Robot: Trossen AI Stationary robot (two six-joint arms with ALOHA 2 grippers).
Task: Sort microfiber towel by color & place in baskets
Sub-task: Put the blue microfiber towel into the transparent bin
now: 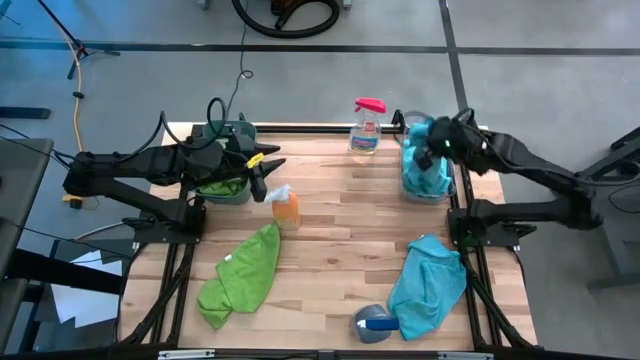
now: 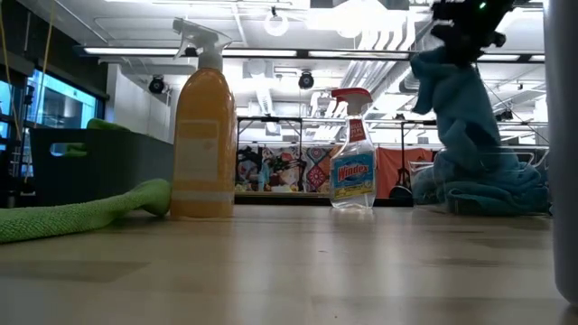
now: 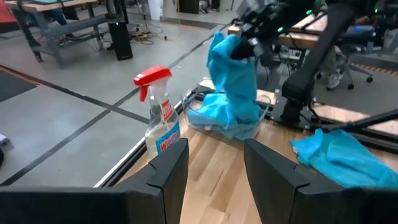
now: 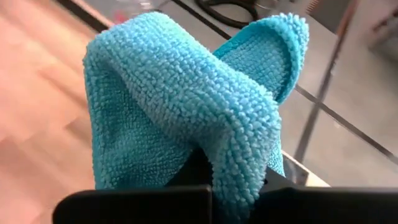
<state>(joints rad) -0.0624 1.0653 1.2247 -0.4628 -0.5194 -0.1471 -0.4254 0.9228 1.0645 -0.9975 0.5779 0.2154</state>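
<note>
Right gripper (image 1: 437,141), clamped on a blue towel (image 1: 420,150) hanging into the clear basket (image 1: 425,185) at far right; left gripper (image 1: 272,165), parted and empty, beside the green basket (image 1: 225,185).

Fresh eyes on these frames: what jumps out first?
The right gripper, shut on a fluffy turquoise microfiber towel, dangles it into the clear plastic tub at the table's far right. Nearer, a lime-green towel and another turquoise towel lie flat on the pale wooden table.
</note>
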